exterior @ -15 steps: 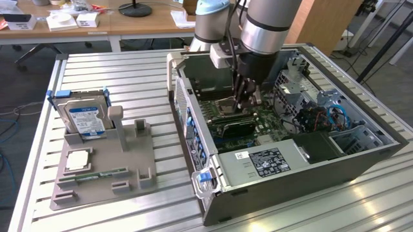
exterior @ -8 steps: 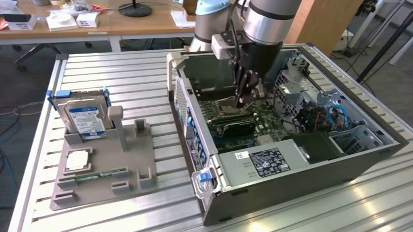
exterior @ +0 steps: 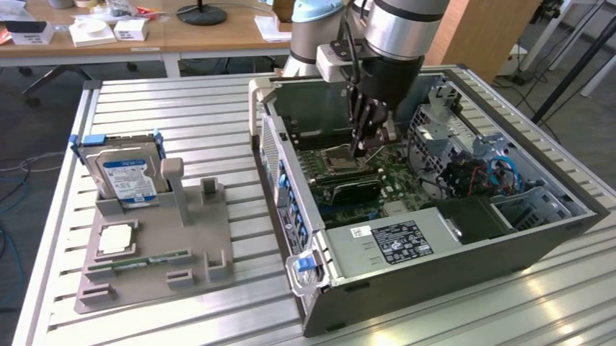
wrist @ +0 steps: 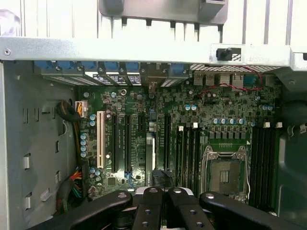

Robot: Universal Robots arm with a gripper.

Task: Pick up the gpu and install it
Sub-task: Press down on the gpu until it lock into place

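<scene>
Right, my fingers (exterior: 368, 128) (wrist: 149, 207) are pressed fully together, no gap between the tips. I'm reaching straight down into the open case (exterior: 500, 249), over the middle of the board (wrist: 216, 103).

The gpu (exterior: 348, 190) is inside the case. It's a dark card standing on edge across the board, just below my tips, between the cpu socket (exterior: 339, 155) and the psu (exterior: 399, 241). I can't tell whether my tips are touching it.

In the wrist view, my tips sit over the long expansion slots. The white slot (wrist: 100, 139) is off to one side and the bare cpu socket (wrist: 225, 173) to the other. RAM slots (wrist: 265, 158) are past the socket, and the rear I/O block (wrist: 218, 79) runs along the case wall.

The case lies on its side, open face up, along the worktop (exterior: 192, 108) edge on the exterior view's right. The drive cage (exterior: 529, 205) is in the case's right corner.

The grey stand (exterior: 198, 249) is near the worktop's opposite edge, well apart from the case. It carries:
- hard drive (exterior: 127, 176), upright at the back
- cpu (exterior: 114, 239), flat in the middle
- ram stick (exterior: 144, 261), lying near the front

The stand's two upright posts (exterior: 175, 191) have nothing between them.
</scene>
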